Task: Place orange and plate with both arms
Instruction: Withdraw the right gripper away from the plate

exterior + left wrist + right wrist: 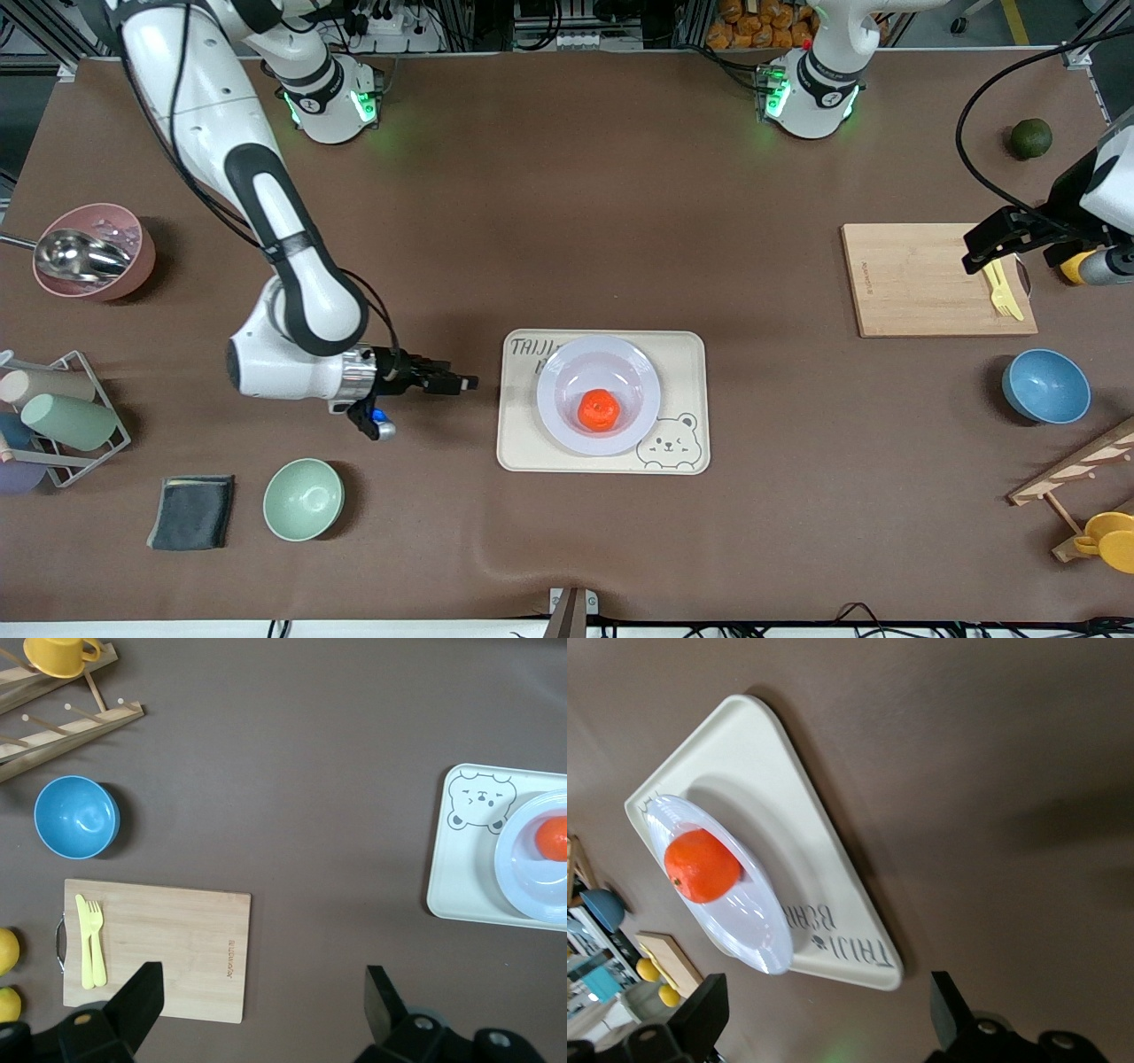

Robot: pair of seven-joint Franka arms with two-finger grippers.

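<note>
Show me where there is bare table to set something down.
Bare cloth runs between the bear tray and the cutting board, and from the tray up to both arm bases. The right arm's end is crowded: pink bowl, cup rack, cloth, green bowl.

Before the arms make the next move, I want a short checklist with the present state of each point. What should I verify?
1. Orange lies in the well of the plate: ok.
2. Plate sits on the bear tray: ok.
3. Right gripper is open, holds nothing, beside the tray toward the right arm's end: ok.
4. Left gripper is open and empty, over the cutting board: ok.
5. Plate lies flat on the tray: cannot tell.
</note>
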